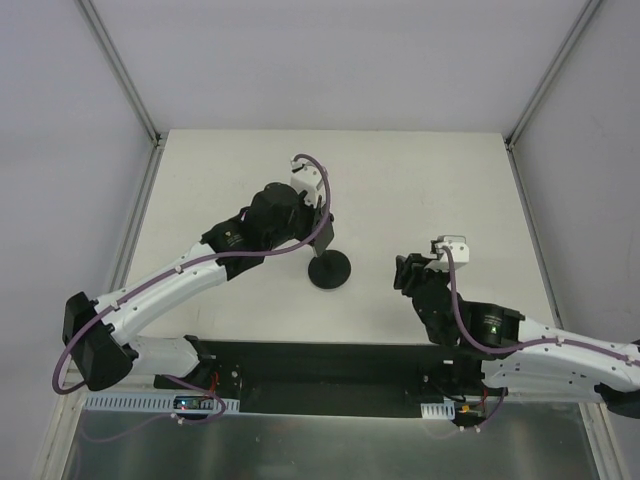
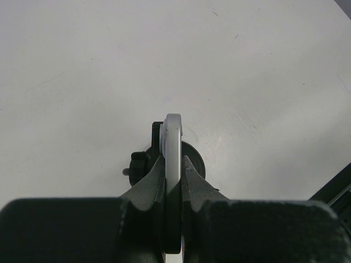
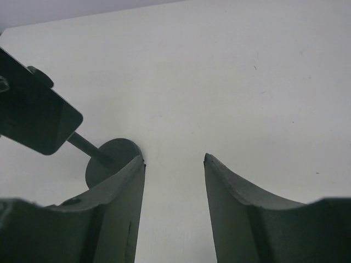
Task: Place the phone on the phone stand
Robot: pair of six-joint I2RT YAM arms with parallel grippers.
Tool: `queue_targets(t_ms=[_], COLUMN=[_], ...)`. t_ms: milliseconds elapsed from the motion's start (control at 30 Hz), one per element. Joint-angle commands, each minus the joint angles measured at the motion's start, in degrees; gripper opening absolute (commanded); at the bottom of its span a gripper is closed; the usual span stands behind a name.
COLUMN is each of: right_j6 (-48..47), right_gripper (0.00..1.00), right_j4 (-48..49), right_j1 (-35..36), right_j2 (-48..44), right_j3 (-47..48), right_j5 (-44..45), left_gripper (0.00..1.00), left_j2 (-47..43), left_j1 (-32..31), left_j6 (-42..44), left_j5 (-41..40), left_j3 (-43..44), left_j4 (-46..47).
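Dark left gripper (image 2: 173, 166) pinches the slim pale-backed, black-screened phone (image 2: 173, 137) edge-on over the small black disc-based phone stand (image 2: 194, 159) — probably to line it up with the bracket; contact unclear. Right gripper (image 3: 174, 159) sits beside the stand — jaws half open, empty.

This is a robotics lab test cell, not a lived-in room. A plain matte white tabletop (image 1: 420, 180) is boxed in by blank pale grey wall panels (image 1: 60, 150), held in bare aluminium frame struts (image 1: 118, 68) that run off toward 11 and 1 o'clock. At 6 o'clock a flat black mounting plate (image 1: 330, 365) carries a white-and-black jointed left robot arm (image 1: 170, 285) and its matching right robot arm (image 1: 560, 355). Exposed purple cables (image 1: 200, 265) loop along them. At 7 o'clock lies a white slotted cable duct (image 1: 130, 402), above a brushed metal sheet (image 1: 330, 450).
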Motion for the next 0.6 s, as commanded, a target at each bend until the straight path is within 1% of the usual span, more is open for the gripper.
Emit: queue_targets(t_ms=[0, 133, 267, 333, 433, 467, 500, 567], right_j6=[-2.59, -3.21, -4.0, -4.09, -4.09, -4.44, -4.53, -4.27], right_gripper=[0.5, 0.5, 0.5, 0.5, 0.5, 0.5, 0.5, 0.5], right_j4=[2.92, 2.92, 3.1, 3.18, 4.06, 4.07, 3.98, 3.98], right_j1=[-3.92, -4.63, -4.55, -4.55, -4.55, -4.55, -4.55, -4.55], right_j2=[-5.36, -6.51, -5.55, -5.11, -4.84, -4.67, -4.67, -4.93], right_j3=[-5.39, -6.1, -5.49, -5.57, -6.01, -6.01, -6.1, -6.54], right_j5=[-11.21, -13.34, -15.8, -16.15, -17.38, -17.73, -17.91, -17.91], left_gripper=[0.0, 0.0, 0.0, 0.0, 0.0, 0.0, 0.0, 0.0], left_j2=[-1.74, -2.18, -2.7, -3.32, -4.29, -4.64, -5.16, -5.43], left_j1=[0.24, 1.73, 3.49, 4.46, 4.55, 4.72, 5.07, 8.05], left_j6=[-2.5, -5.4, -8.03, -7.87, -3.93, -2.87, -1.99, -0.31], left_j5=[3.56, 7.59, 8.93, 10.42, 6.74, 3.95, 2.87, 2.77], left_j3=[-0.9, -2.04, -3.45, -3.89, -2.31, -1.61, 0.14, 2.16], left_j4=[-3.1, -1.34, 0.68, 0.77, -1.59, -2.64, -5.26, -8.09])
